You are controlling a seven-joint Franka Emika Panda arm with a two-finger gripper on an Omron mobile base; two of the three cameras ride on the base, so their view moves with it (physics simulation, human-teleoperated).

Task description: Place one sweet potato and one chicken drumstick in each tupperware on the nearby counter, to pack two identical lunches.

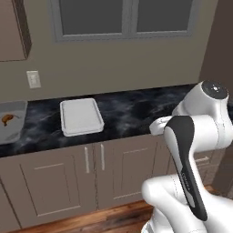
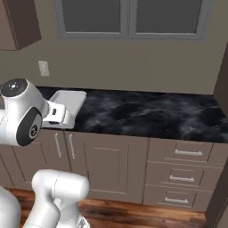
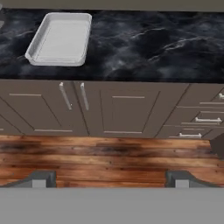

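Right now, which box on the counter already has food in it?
The grey tub at the far left: a brown drumstick lies inside. The white tray holds nothing.

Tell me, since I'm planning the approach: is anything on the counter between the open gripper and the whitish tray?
Nothing visible blocks it. In the hand view the gripper hangs open over the wood floor, facing the cabinets. The whitish tray sits empty on the black counter, with bare marble around it and no object in the gap.

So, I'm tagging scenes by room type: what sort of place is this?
Most likely a home kitchen, rendered: a black marble-look counter over taupe cabinets with bar handles, a whitish tray on it, and a window above.
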